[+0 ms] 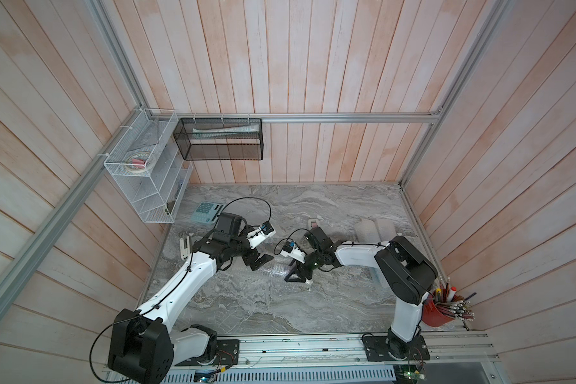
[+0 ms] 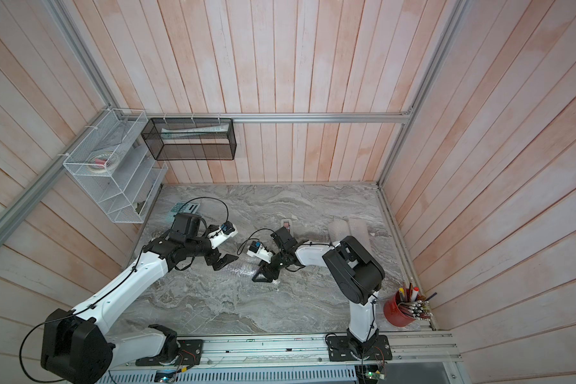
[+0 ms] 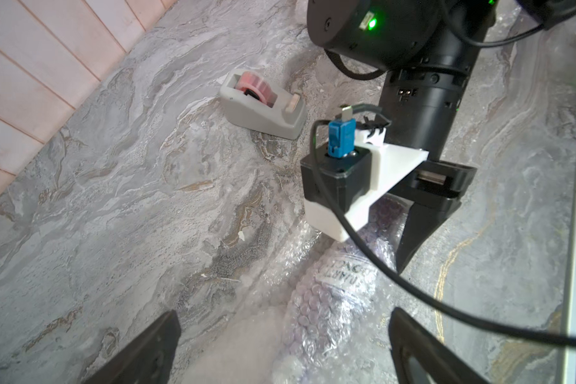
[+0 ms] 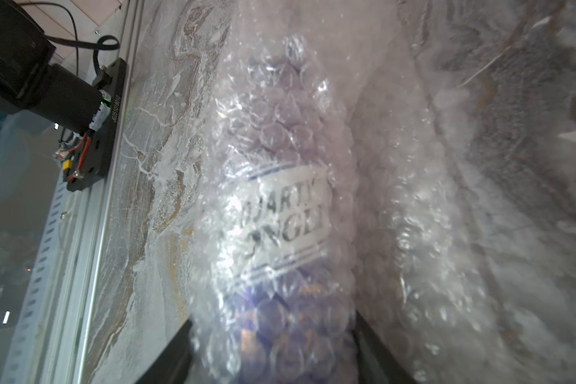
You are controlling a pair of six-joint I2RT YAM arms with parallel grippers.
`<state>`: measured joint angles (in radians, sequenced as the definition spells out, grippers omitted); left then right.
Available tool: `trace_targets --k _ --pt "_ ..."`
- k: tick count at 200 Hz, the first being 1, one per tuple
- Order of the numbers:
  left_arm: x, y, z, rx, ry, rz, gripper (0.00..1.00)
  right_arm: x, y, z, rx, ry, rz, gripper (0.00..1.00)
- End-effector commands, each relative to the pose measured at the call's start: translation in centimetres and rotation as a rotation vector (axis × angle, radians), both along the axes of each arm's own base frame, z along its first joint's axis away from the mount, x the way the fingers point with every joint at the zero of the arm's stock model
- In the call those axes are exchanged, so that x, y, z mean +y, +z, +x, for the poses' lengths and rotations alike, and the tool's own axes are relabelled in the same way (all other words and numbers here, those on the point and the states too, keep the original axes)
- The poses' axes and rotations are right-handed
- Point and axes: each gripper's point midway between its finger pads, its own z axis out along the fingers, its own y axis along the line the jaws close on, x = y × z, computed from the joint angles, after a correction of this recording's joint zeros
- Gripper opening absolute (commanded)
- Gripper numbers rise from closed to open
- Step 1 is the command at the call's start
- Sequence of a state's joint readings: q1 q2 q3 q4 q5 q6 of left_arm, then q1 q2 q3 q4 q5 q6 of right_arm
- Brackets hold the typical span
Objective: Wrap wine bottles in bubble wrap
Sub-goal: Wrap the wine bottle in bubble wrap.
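Note:
A purple wine bottle (image 4: 280, 206) with a white label lies on the marble table, rolled in bubble wrap (image 4: 429, 199) whose loose sheet spreads beside it. My right gripper (image 4: 273, 359) is opening around the wrapped bottle, one finger on each side. In both top views it (image 1: 296, 276) (image 2: 261, 276) reaches down to the table's middle. The same bottle (image 3: 330, 299) lies under my left gripper (image 3: 285, 352), which stands open just above it and touches nothing. From above, the left gripper (image 1: 258, 261) hangs a little left of the right one.
A grey tape dispenser (image 3: 263, 109) (image 1: 314, 223) sits behind the grippers. Two rolled bubble-wrap tubes (image 1: 366, 229) lie at the back right. A calculator (image 1: 207, 211) is at the back left, and a red cup of pencils (image 1: 438, 311) at the front right. Wire baskets (image 1: 143, 166) hang on the wall.

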<state>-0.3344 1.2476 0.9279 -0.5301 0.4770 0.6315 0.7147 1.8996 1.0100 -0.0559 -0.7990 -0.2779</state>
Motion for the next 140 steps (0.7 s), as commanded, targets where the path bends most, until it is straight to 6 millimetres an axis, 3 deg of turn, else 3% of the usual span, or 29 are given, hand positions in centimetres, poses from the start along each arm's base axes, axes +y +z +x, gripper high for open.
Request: trace_targets --k 1,36,64,83,122,140 --pt "0.8 -1.5 0.1 0.065 0.075 0.011 1.0 0.0 0.3 -0.8 0.142 -0.005 0.029 0.6" --pt "1.3 -1.7 1.5 0.075 0.162 -0.001 1.0 0.1 0.5 0.5 0.155 -0.038 0.043 0.65" --pt "1.3 -0.8 3.2 0.088 0.232 -0.042 1.0 -0.4 1.0 2.7 0.132 -0.129 0.032 0.7" --pt "1.3 -0.4 3.9 0.099 0.261 -0.068 1.0 -0.5 2.2 3.5 0.092 -0.148 0.051 0.72" --pt "1.1 0.7 4.9 0.127 0.33 -0.17 1.0 -0.5 3.7 3.3 0.069 -0.137 0.09 0.73" --pt "2.1 0.3 6.3 0.166 0.455 -0.179 1.0 -1.0 4.9 3.6 0.02 -0.161 0.097 0.74"
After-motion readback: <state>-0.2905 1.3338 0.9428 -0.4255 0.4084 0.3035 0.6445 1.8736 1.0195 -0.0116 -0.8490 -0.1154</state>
